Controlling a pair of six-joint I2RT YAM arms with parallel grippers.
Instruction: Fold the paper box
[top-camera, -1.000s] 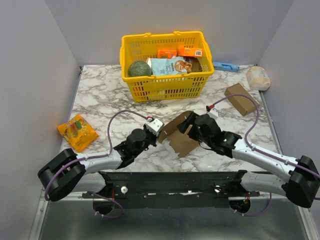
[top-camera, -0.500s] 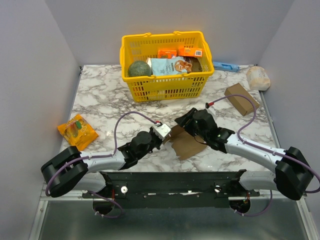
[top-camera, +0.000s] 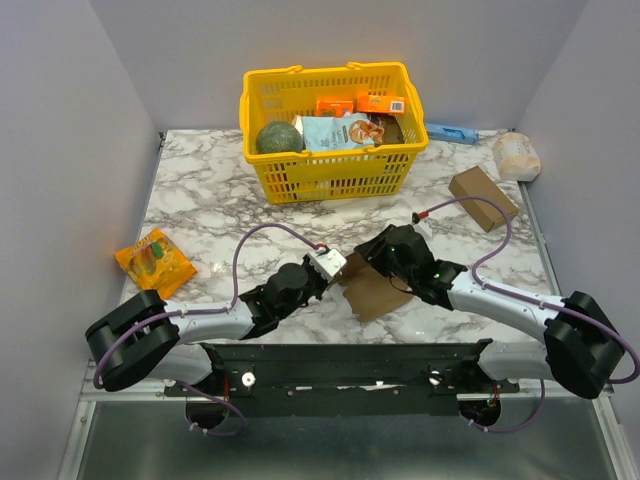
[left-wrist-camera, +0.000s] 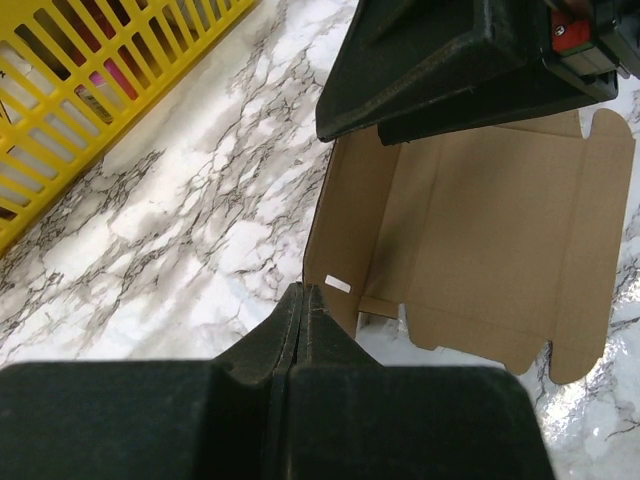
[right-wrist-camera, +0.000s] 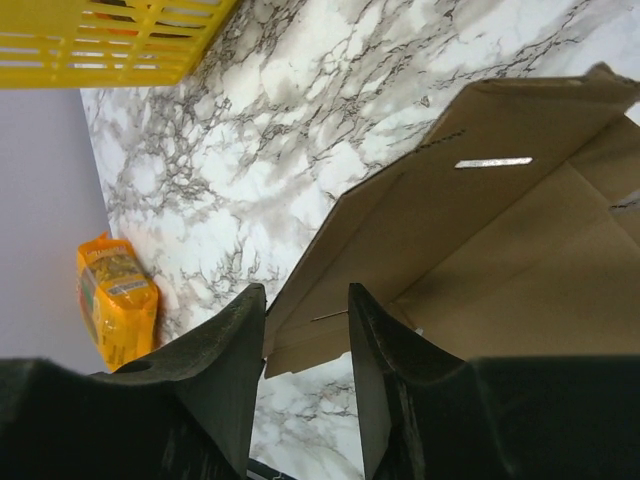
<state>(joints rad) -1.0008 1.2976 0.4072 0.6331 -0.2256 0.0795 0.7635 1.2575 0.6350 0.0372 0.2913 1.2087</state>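
The paper box (top-camera: 375, 290) is a thin brown creased sheet lying partly folded on the marble between my two arms. Its left wall stands upright in the left wrist view (left-wrist-camera: 480, 240). My left gripper (top-camera: 338, 268) is shut, and its tip (left-wrist-camera: 303, 290) pinches the lower corner of that wall. My right gripper (top-camera: 378, 255) hangs over the box's far edge. In the right wrist view its jaws (right-wrist-camera: 305, 290) stand apart, with the raised flap of the box (right-wrist-camera: 480, 230) running between the fingers. The right gripper's black body (left-wrist-camera: 450, 60) covers the box's far side.
A yellow basket (top-camera: 330, 170) with groceries stands at the back centre. A blocky brown carton (top-camera: 482, 198) and a white pouch (top-camera: 516, 155) lie at the right. An orange snack packet (top-camera: 154, 262) lies at the left. A blue item (top-camera: 450, 132) sits to the right of the basket.
Both grippers moved in on the box, which shifted right and toward the near edge. The right jaws narrowed around the raised flap. The left gripper stayed shut.
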